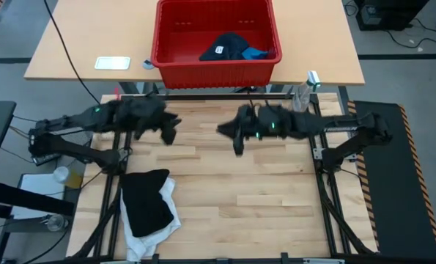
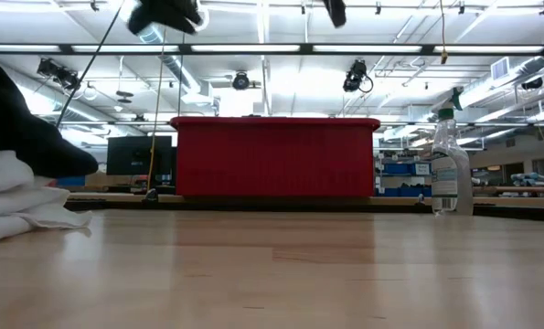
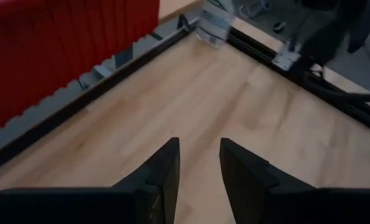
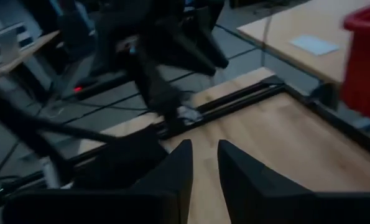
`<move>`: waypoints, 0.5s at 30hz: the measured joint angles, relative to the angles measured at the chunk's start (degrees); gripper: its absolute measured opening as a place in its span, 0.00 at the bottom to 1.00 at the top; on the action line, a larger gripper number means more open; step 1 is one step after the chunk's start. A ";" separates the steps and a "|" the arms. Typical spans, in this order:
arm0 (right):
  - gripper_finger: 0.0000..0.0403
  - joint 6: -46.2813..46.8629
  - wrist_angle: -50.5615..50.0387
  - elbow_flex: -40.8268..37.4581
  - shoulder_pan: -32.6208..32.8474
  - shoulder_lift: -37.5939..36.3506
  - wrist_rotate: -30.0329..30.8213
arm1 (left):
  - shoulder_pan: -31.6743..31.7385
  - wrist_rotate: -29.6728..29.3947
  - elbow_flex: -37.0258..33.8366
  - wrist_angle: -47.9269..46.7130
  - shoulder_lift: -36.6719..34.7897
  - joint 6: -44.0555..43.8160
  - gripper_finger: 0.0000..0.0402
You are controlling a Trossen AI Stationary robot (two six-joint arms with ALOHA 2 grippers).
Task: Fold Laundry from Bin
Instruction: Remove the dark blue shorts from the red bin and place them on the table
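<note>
Garments (image 1: 232, 48) in bin (image 1: 175, 64); folded pile (image 1: 148, 209) probably near table's front-left corner

A clear spray bottle (image 2: 450, 164) with a pale trigger head stands upright at the far right corner of the pale wooden desk (image 1: 239, 191), just beside its black frame rail (image 1: 203, 95). Beyond that rail, a second, tan desk (image 1: 78, 51) carries a small white flat card or device (image 1: 112, 63) near its left part, with a small grey object (image 1: 149, 64) close by. A black cable (image 1: 64, 51) trails across that tan top. Overhead, long ceiling lights (image 2: 253, 48) run across the room.
</note>
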 joint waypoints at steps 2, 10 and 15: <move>0.19 -0.65 0.04 0.00 -4.20 0.02 -1.97 | 6.10 4.05 0.00 3.67 2.14 3.35 0.29; 0.19 -3.73 0.55 0.00 -21.09 0.09 -2.28 | 27.53 22.59 0.13 20.92 13.87 10.39 0.29; 0.19 -1.56 0.58 0.00 -29.18 0.13 -7.12 | 34.69 26.38 9.12 24.38 24.54 12.45 0.29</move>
